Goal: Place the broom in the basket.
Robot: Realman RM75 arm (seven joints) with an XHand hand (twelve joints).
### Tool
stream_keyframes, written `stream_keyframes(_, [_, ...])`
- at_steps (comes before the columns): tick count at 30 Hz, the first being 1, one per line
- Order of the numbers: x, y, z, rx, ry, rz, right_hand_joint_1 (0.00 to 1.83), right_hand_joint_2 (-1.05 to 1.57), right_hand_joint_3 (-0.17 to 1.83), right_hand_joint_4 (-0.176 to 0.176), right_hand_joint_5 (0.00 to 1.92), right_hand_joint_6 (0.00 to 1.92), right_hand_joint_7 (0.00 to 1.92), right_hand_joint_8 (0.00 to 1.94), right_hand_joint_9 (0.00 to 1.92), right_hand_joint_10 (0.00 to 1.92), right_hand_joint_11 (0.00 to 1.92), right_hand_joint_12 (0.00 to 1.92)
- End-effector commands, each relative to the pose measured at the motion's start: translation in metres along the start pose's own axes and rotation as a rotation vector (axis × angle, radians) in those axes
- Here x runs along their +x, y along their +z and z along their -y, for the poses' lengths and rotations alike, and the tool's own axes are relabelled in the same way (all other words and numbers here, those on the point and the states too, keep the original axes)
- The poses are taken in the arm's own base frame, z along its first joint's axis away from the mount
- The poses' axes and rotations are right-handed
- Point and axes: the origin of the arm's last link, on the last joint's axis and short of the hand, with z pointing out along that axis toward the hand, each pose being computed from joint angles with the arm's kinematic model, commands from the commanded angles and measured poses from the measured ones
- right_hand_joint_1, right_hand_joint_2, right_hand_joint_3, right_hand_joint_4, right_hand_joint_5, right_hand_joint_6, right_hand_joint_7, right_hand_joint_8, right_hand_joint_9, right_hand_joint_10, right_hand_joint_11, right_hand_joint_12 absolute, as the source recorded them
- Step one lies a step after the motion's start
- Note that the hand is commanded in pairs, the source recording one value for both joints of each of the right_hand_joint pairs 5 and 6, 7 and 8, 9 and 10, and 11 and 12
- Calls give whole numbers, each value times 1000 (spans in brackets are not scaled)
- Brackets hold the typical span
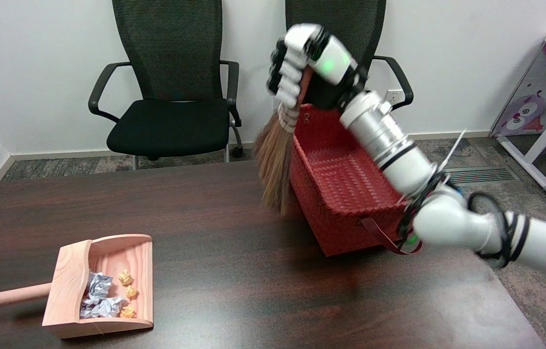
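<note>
Holding the broom point(276, 155) by its handle, my right hand point(297, 63) has its fingers wrapped tight around it, raised in the air. I see the bristles hanging straight below the hand, just outside the left wall of the red basket point(345, 184). A wooden dustpan point(103, 286) with paper scraps lies well off to the lower left.

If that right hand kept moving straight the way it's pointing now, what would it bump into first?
The right hand, gripping the straw broom, points up and away toward the picture's left. Beyond it stand two black mesh office chairs; the left-hand one looks likeliest, but depth is unclear.
</note>
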Motion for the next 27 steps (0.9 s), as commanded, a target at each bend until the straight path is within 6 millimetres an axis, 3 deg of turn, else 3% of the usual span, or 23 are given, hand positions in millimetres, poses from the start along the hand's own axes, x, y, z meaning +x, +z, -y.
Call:
stream_keyframes(1, [39, 28, 143, 199, -187, 73, 914, 1334, 1437, -2, 1920, 1920, 1920, 1920, 1920, 1920, 1920, 1920])
stream_keyframes(6, [70, 11, 139, 222, -158, 54, 915, 1368, 1399, -2, 1920, 1920, 1920, 1920, 1920, 1920, 1920, 1920])
stream_keyframes(11, [94, -8, 115, 181, -204, 71, 915, 1369, 1417, -2, 1920, 1920, 1920, 1920, 1920, 1920, 1920, 1920])
stream_keyframes(13, [97, -12, 108, 167, -226, 86, 915, 1368, 1422, -2, 1920, 1920, 1920, 1920, 1920, 1920, 1920, 1920])
stream_keyframes(20, [94, -38, 51, 22, -276, 156, 915, 1365, 1432, -2, 1920, 1920, 1920, 1920, 1920, 1920, 1920, 1920])
stream_keyframes(27, [97, -61, 18, -41, -307, 192, 916, 1334, 1466, -2, 1920, 1920, 1920, 1920, 1920, 1920, 1920, 1920])
